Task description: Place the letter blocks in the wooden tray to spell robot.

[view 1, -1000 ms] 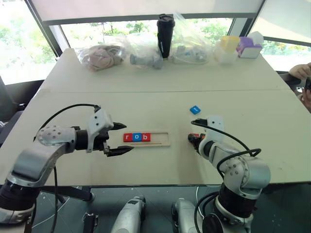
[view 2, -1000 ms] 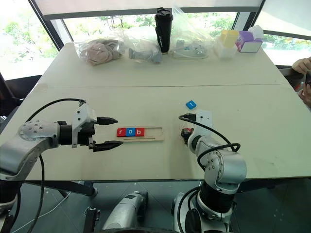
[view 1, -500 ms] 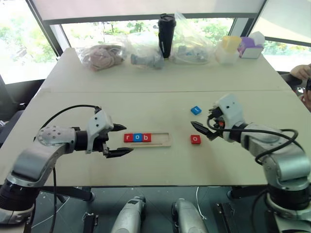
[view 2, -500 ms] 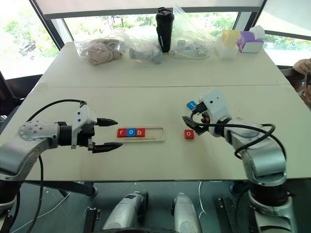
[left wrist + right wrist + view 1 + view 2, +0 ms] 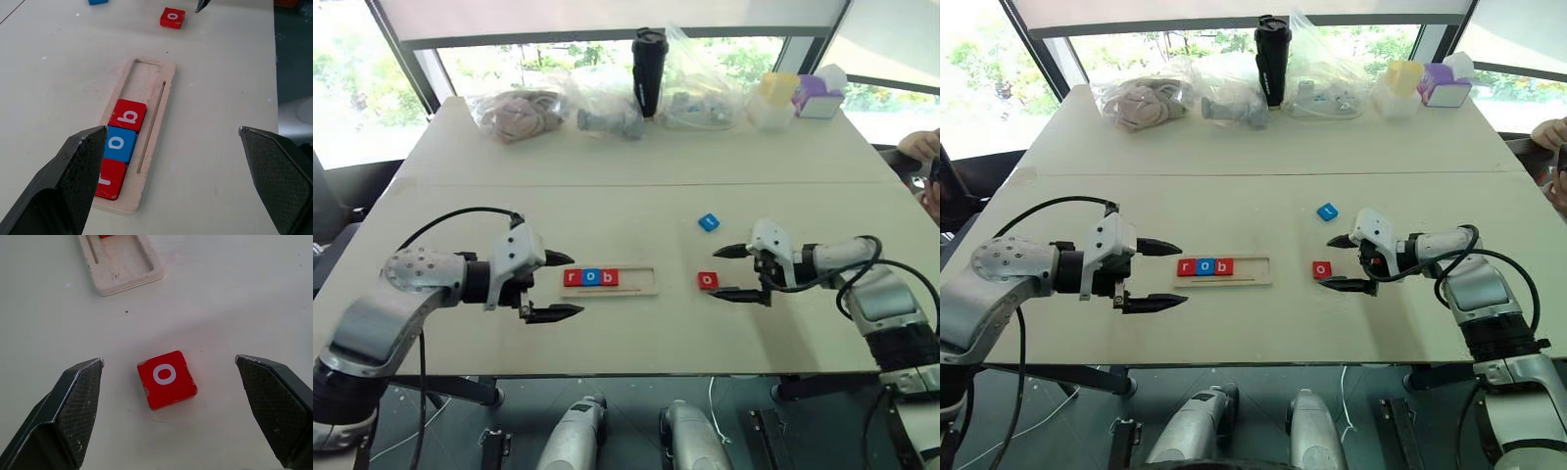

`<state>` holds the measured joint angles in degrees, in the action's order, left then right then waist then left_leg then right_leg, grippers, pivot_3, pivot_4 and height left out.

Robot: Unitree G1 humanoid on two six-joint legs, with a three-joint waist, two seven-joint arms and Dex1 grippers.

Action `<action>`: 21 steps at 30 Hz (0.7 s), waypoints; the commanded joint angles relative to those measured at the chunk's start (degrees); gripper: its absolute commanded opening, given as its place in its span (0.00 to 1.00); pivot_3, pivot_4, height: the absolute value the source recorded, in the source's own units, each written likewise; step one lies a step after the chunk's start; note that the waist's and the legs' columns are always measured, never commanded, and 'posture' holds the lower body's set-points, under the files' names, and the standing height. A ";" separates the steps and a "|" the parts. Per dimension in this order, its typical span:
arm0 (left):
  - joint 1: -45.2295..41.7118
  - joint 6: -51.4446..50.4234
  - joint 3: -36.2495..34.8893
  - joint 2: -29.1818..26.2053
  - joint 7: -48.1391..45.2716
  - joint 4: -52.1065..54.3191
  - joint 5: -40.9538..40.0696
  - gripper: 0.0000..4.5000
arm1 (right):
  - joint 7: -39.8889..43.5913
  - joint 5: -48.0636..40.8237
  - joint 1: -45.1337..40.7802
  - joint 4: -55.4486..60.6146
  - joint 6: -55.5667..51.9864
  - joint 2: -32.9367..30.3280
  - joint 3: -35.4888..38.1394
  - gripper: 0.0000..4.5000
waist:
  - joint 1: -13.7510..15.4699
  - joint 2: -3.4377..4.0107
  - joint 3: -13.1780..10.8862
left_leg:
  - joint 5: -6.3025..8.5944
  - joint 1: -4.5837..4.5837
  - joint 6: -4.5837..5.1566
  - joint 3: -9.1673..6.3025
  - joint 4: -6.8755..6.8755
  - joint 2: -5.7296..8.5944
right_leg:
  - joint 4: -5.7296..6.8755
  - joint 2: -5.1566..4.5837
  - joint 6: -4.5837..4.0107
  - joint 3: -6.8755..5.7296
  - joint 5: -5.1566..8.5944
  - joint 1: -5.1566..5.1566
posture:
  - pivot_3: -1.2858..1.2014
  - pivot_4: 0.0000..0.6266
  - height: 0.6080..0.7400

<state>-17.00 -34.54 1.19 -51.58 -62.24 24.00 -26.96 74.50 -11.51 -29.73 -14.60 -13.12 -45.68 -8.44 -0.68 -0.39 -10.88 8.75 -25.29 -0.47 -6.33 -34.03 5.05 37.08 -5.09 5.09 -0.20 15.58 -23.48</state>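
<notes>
We see the red "o" block (image 5: 707,281) at frame center, just left of our wide-spread right gripper (image 5: 728,271), untouched.

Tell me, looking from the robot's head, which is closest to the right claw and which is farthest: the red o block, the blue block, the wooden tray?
1. Red o block, lying just before the open right claw.
2. Blue block, farther up the table.
3. Wooden tray, off toward the left claw.

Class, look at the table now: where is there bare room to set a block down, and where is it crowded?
Free: the wooden tray's empty right end beside the red b block; the bare table between tray and far clutter. Crowded: the far edge, with bags and a black bottle; also around the red o block, which the open right gripper brackets.
</notes>
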 commanded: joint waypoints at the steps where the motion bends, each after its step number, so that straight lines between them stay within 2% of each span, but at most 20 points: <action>1: 0.51 -0.29 -1.63 -0.59 0.57 2.22 -0.90 1.00 | 1.49 1.15 -1.52 -2.90 2.94 0.59 -0.56 1.00 | 0.06 0.00 0.00 | 0.00 0.00 0.00 -0.01 0.00 0.00 | 0.00 0.00 0.00 0.00 0.00 0.00 | 0.52 0.24 1.00; 7: 1.62 -0.88 -2.04 -0.30 1.74 3.23 -1.16 1.00 | 1.91 2.26 -2.54 -6.80 5.20 2.11 -1.13 1.00 | -0.03 0.00 0.00 | 0.00 0.01 -0.01 0.00 -0.01 0.01 | 0.04 0.00 -0.01 0.01 0.00 0.00 | 0.52 0.24 1.00; 8: 1.69 -0.89 -2.08 -0.28 1.85 3.22 -1.13 1.00 | 1.90 2.17 -2.72 -7.23 5.10 2.54 -1.12 0.88 | -0.05 0.00 0.00 | 0.00 0.02 -0.01 -0.01 -0.01 0.01 | 0.04 0.01 -0.01 0.01 0.00 0.00 | 0.52 0.24 1.00; 9: 1.73 -0.89 -2.10 -0.26 1.95 3.17 -1.09 1.00 | 1.85 2.22 -2.91 -7.51 5.23 2.86 -1.13 0.83 | -0.05 0.00 0.00 | 0.00 0.02 -0.01 -0.01 -0.01 0.00 | 0.04 0.01 -0.01 0.01 0.00 0.00 | 0.52 0.24 1.00; 14: 2.02 -0.71 -2.25 -0.42 2.17 3.03 -1.05 1.00 | 1.88 2.10 -3.20 -6.95 4.95 3.24 -0.75 0.25 | -0.02 0.00 0.00 | 0.00 0.01 -0.01 -0.01 -0.01 0.00 | 0.04 0.02 0.00 0.01 -0.01 -0.01 | 0.52 0.24 1.00; 21: 3.03 0.04 -3.19 -1.20 2.01 2.11 -0.80 1.00 | 2.21 -0.24 -5.63 -1.01 -0.59 4.17 -0.47 0.25 | -0.05 0.01 0.00 | 0.00 0.01 -0.01 -0.01 -0.01 0.01 | 0.05 0.01 0.00 0.02 -0.01 -0.01 | 0.52 0.24 1.00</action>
<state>-13.93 -35.47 0.38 -51.85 -60.04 25.58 -27.32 76.43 -10.14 -33.15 -19.52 -12.49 -41.78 -10.24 -0.72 -0.38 -10.88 8.75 -25.28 -0.48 -6.34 -34.04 5.06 37.14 -5.08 5.09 -0.18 15.57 -23.51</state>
